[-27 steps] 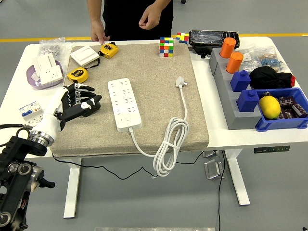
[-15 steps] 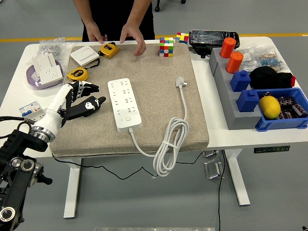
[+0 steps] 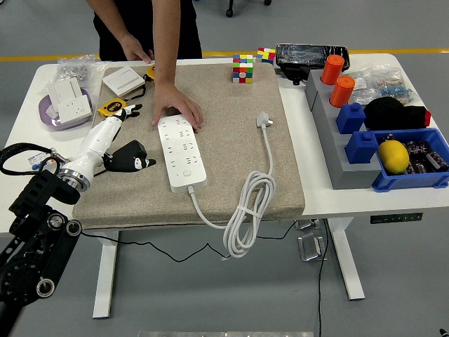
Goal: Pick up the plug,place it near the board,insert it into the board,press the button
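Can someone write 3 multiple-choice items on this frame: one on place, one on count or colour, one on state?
1. Where does the plug lie?
A. On the mat, right of the power strip
B. In the blue bin
C. In the robot's hand

2. How many orange cylinders stand on the grey rack?
A. One
B. Two
C. Four

3. What is the person's hand doing?
A. Holding the plug
B. Resting on the far end of the power strip
C. Lifting the cube

Answers:
1. A, the plug lies free on the beige mat, its cable running to the coil near the table edge.
2. B, two stand side by side at the rack's far end.
3. B, the hand is arched over the strip's top end; the left hand is beside the strip and holds nothing.
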